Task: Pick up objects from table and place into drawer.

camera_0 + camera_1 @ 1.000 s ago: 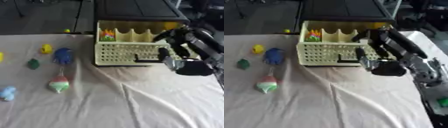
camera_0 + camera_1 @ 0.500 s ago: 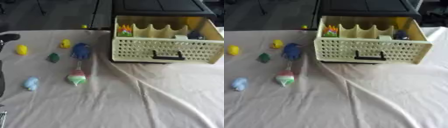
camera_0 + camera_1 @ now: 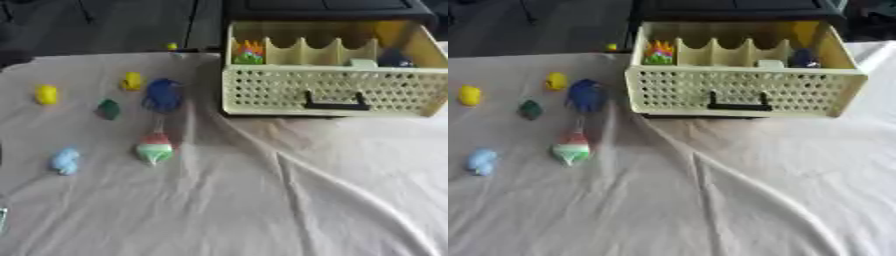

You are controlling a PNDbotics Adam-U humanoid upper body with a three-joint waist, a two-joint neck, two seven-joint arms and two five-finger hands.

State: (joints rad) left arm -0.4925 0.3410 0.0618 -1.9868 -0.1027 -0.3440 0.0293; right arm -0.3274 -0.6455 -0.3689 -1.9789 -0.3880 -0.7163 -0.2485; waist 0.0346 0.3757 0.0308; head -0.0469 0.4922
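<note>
An open cream drawer with perforated walls and a black handle stands at the back right of the cloth-covered table. In its compartments lie an orange and green toy, a dark blue thing and something yellow. On the cloth to the left lie two yellow toys, a blue toy, a dark green one, a red, white and green one and a light blue one. Neither hand shows.
A small yellow thing sits at the table's far edge. The white cloth has a raised fold running from the drawer's front toward the lower right. Dark floor lies beyond the far edge.
One second ago my right hand was at the drawer's right front corner; it has left the view. The camera has shifted, so the whole scene sits differently.
</note>
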